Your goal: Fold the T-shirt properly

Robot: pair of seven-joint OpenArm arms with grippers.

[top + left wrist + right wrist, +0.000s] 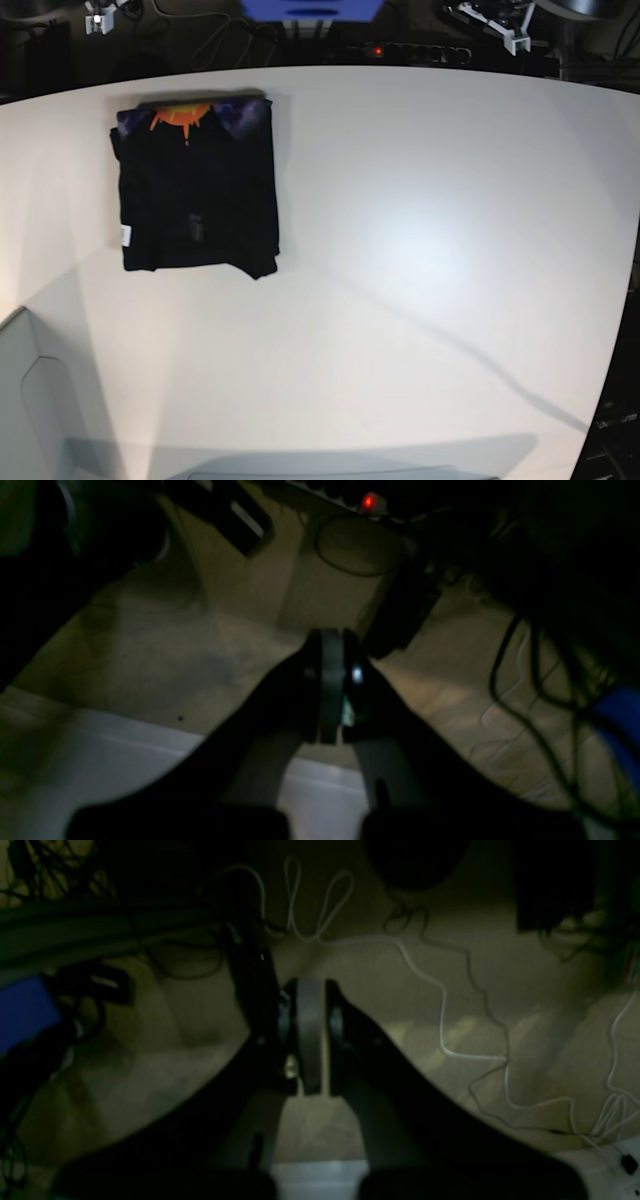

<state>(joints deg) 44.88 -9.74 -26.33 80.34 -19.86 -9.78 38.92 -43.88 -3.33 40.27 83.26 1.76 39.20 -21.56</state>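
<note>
The black T-shirt [195,190] lies folded into a rectangle at the back left of the white table [420,250]. Its orange-and-purple print [185,115] shows along the far edge and a small white tag [126,235] at its left side. The ends of both arms appear at the top of the base view. In the left wrist view my left gripper [332,640] is shut with nothing between its fingers, out past the table's edge [100,760] over the tan floor. My right gripper [310,990] is also shut and empty over the floor. The T-shirt shows in neither wrist view.
A power strip with a red light [369,501] and dark cables lie on the floor below the left gripper. White cables [440,1005] and a blue object [25,1010] lie below the right gripper. Stands and cables line the table's far edge [380,50].
</note>
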